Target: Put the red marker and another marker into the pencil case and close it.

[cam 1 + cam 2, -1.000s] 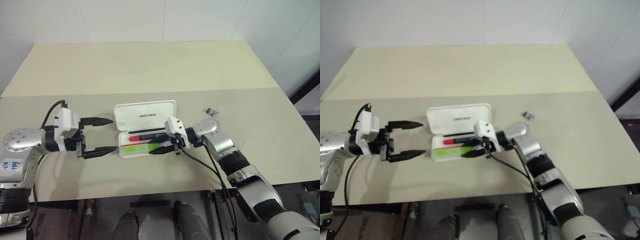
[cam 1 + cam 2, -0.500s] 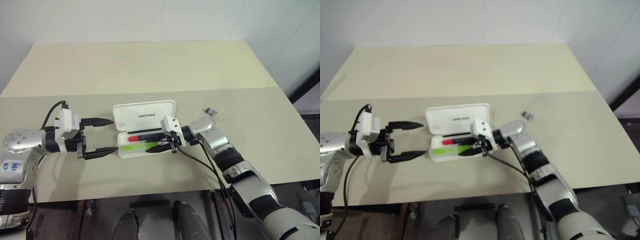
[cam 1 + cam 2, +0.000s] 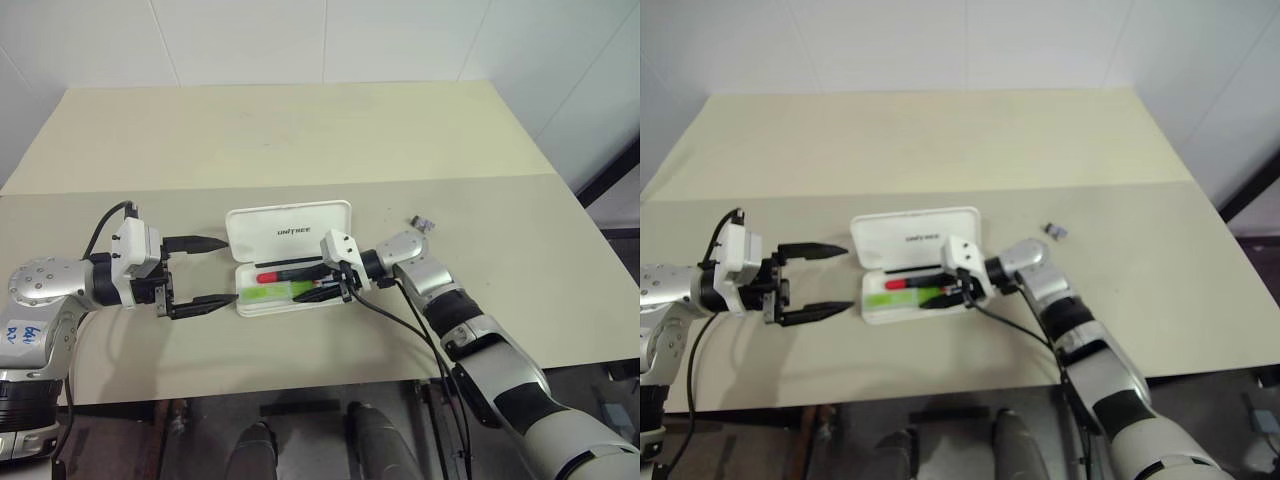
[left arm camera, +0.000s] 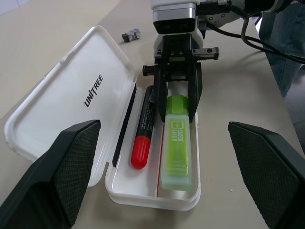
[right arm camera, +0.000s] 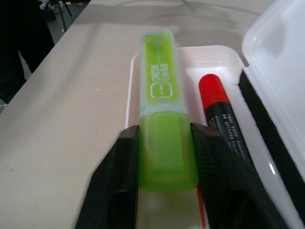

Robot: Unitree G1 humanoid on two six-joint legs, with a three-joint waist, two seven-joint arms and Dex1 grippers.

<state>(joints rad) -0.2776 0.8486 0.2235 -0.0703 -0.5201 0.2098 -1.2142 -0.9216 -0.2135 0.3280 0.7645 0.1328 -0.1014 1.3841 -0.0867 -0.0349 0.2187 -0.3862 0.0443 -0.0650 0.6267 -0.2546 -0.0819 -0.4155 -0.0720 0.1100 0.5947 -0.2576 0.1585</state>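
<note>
Your right tool has its fingers on either side of the lime-green marker, still pinching its sides near the end; that marker is held just above the tray of the open pencil case at about 6 o'clock of the red marker, which rests alongside it. Your left tool hovers spread wide, just off the case's 9 o'clock end. Expect both markers to be light, stiff and smooth-sided, so the red one would likely roll if nudged; the case looks like hard, slick plastic, best taken at the free edge of its lid. From the head views you get the layout on the desk; the left wrist view adds that the green marker is held over the tray, while the right wrist view shows the fingers flanking it.
</note>
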